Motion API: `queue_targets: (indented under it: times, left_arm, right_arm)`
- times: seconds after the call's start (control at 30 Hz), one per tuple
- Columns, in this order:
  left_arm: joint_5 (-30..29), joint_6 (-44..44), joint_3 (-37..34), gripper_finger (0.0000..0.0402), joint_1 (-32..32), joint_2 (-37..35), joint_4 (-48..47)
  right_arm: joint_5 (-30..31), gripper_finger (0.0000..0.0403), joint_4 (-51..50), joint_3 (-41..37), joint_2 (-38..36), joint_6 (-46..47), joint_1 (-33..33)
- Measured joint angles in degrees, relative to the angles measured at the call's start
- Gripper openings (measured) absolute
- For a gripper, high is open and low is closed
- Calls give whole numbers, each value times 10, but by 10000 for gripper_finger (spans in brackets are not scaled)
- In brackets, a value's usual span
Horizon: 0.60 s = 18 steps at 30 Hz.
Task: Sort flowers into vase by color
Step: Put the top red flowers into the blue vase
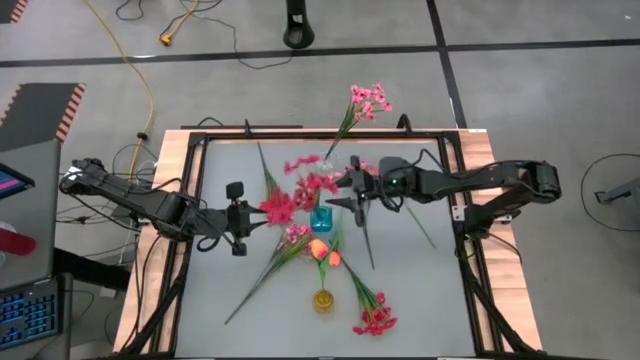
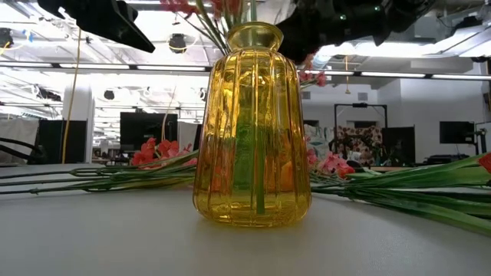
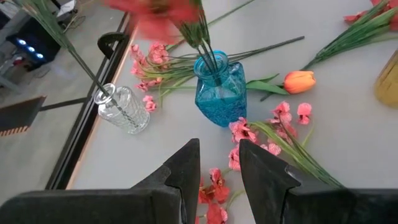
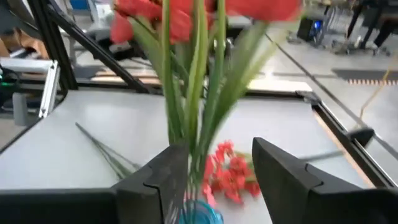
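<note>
Several flowers (image 1: 262, 272) around blue vase (image 1: 320, 219)

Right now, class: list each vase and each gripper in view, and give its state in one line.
Blue vase: upright, holding red flower stems.
Clear vase: upright, one stem inside.
Yellow vase: upright, green stem inside.
Left gripper: open, empty, over loose flowers.
Right gripper: open around the blue vase's stems.

I see red sprays (image 1: 278, 206) standing in the blue vase (image 1: 320, 220), a light-pink spray (image 1: 366, 101) in the clear vase (image 3: 122, 109), orange buds (image 1: 325, 252) by the yellow vase (image 1: 323, 299), and other sprays (image 1: 375, 320) lying flat on the table.
</note>
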Motion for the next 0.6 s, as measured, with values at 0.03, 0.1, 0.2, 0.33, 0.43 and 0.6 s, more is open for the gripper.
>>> queue_targets:
  times: [0.03, 0.1, 0.2, 0.33, 0.43, 0.6]
  left_arm:
    - [0, 0, 0, 99, 0, 0, -1]
    - [0, 1, 0, 99, 0, 0, -3]
    - [-8, 28, 0, 99, 0, 0, -5]
    - [-57, 65, 0, 99, 4, 0, -16]
    - [-85, 65, 0, 103, 22, 0, -15]
    - [-83, 65, 0, 123, 70, -1, -16]
  right_arm:
    - [0, 209, -15, 0, -8, 0, -3]
    - [0, 209, -41, 0, -23, 0, -8]
    - [0, 210, -70, 0, -46, 0, -17]
    - [0, 210, -96, 0, -71, 0, -27]
    - [0, 210, -106, 0, -88, 0, -32]
    - [0, 210, -109, 0, -107, 0, -34]
